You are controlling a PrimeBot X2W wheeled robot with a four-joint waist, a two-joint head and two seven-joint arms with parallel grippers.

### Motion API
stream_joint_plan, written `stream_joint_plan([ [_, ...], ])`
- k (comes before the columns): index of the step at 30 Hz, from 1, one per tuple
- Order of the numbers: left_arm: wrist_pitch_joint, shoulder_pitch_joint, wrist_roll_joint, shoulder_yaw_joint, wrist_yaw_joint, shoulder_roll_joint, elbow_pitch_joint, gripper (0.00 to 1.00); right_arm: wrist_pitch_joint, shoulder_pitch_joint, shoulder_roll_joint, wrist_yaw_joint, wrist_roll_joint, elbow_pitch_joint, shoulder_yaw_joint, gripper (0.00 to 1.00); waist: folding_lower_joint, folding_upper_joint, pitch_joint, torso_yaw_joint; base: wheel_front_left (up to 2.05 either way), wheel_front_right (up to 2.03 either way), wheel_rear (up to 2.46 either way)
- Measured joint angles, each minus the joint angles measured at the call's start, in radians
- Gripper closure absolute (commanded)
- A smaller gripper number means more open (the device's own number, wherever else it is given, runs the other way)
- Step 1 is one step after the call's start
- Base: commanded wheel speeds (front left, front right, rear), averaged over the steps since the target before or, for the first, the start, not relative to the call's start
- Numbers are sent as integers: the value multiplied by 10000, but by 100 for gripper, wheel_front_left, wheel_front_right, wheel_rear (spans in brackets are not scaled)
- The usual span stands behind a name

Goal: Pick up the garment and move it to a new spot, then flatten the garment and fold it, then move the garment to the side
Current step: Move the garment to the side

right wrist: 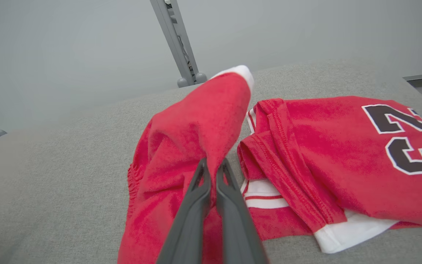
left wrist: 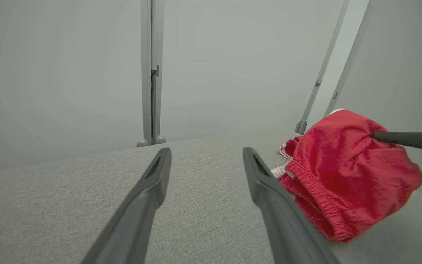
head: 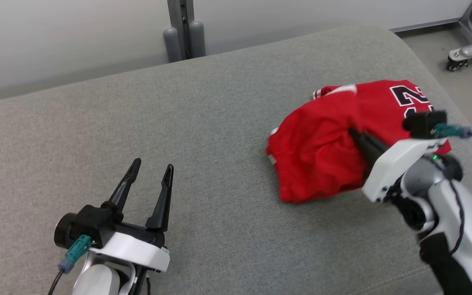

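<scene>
2 grippers over a grey cushion (head: 219, 123): right gripper (head: 352, 132) clamped on a raised fold of the red garment (head: 322, 155), bunched at upper right, left gripper (head: 152, 168) open at lower left; flattening, folding and setting aside apparently remain.

The number (right wrist: 398, 154) on the garment (right wrist: 306, 154) is cut off by the right wrist view's edge.
</scene>
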Motion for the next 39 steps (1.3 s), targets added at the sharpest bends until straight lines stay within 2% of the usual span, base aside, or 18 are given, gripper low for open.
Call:
stream_joint_plan([
  [5,0,-161,-10,-84,-13,167,21,0,426,-949,-918,0,-117,134,92,100,0,0,368,220,0,0,0],
  [11,0,-376,-94,-144,-29,370,-2,0,665,-2034,-2132,2,-1047,1210,-280,100,0,0,894,580,0,0,0],
  [17,0,-564,-138,-171,-29,468,-44,0,633,-2626,-2368,2,-2240,2197,-677,100,0,0,1198,743,0,0,0],
  [23,0,-791,-176,-245,-29,476,-35,0,435,-2938,-2230,2,-3856,3453,-1486,100,0,0,1457,945,0,0,0],
  [24,0,-798,-182,-259,-29,470,-31,0,399,-2972,-2153,2,-4067,3626,-1639,97,0,0,1478,980,0,0,0],
  [26,0,-802,-205,-253,-29,472,-13,0,314,-2989,-1937,2,-4539,3952,-1937,36,0,0,1496,1045,0,0,0],
  [27,0,-802,-230,-240,-29,476,2,0,270,-2991,-1856,2,-4792,4071,-2069,0,0,0,1488,1076,0,0,0],
  [35,0,-755,-270,-155,-29,395,107,0,-290,-3006,-1463,2,-6571,4278,-3191,0,0,0,1062,1198,0,0,0],
  [39,0,-617,-288,-65,-29,288,125,0,-662,-2938,-1120,2,-6905,3871,-3507,0,0,0,690,1226,0,0,0],
])
